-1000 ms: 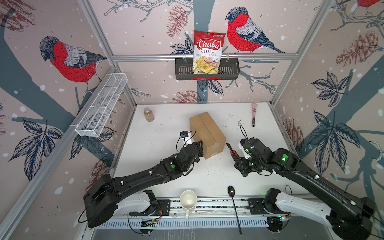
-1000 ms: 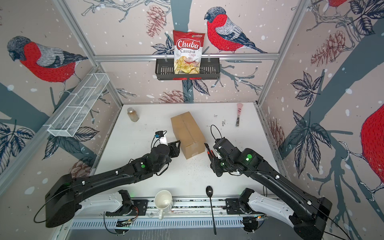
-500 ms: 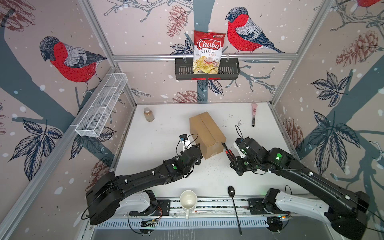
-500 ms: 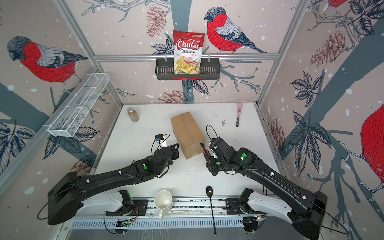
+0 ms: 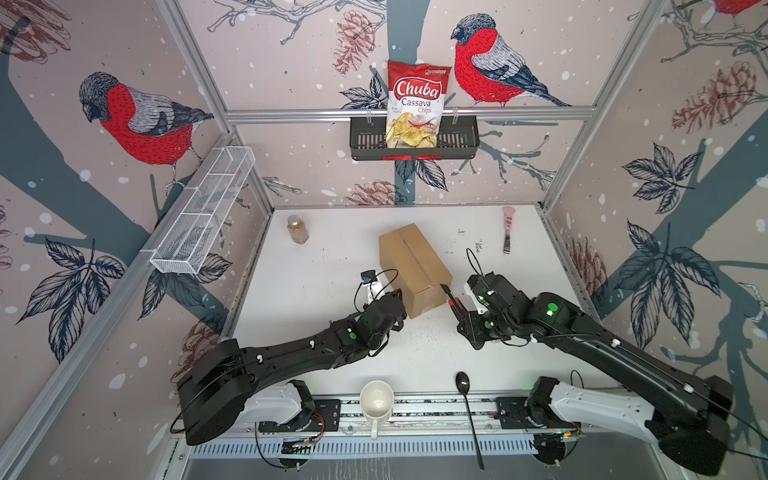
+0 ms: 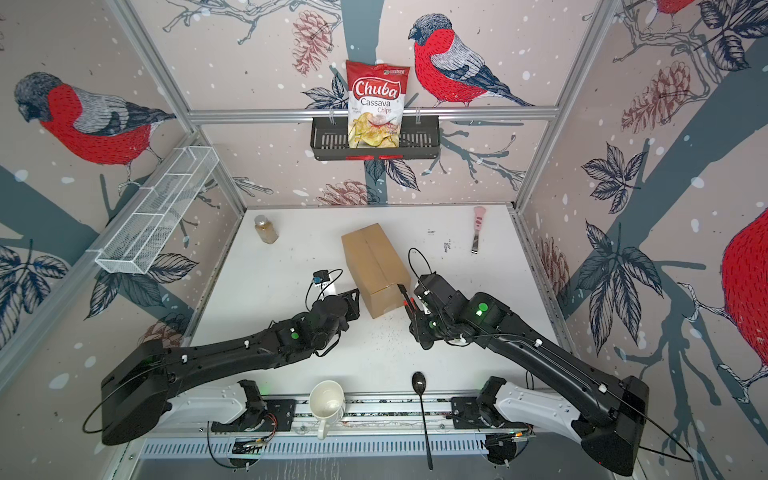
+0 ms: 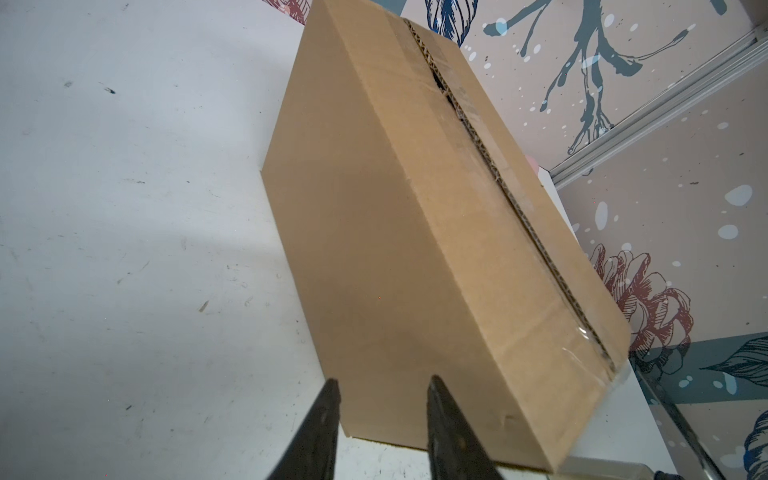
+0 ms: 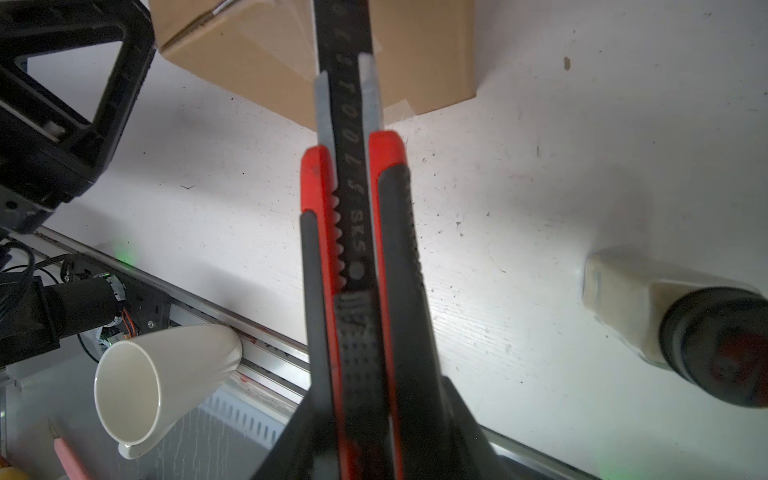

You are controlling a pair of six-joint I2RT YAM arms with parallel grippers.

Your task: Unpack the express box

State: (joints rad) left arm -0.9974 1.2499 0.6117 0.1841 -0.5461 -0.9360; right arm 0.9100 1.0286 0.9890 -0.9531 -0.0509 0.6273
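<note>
On the white table the express box lay slanted near the middle, flaps shut and taped, so I'd call this the cut-the-tape step. The left gripper sat at the box's near corner, fingers apart and gripping nothing, while the right gripper was clamped on a red-and-black utility knife, blade out toward the taped near end. Next move probably needed the box braced and a shallow pass along the seam.
</note>
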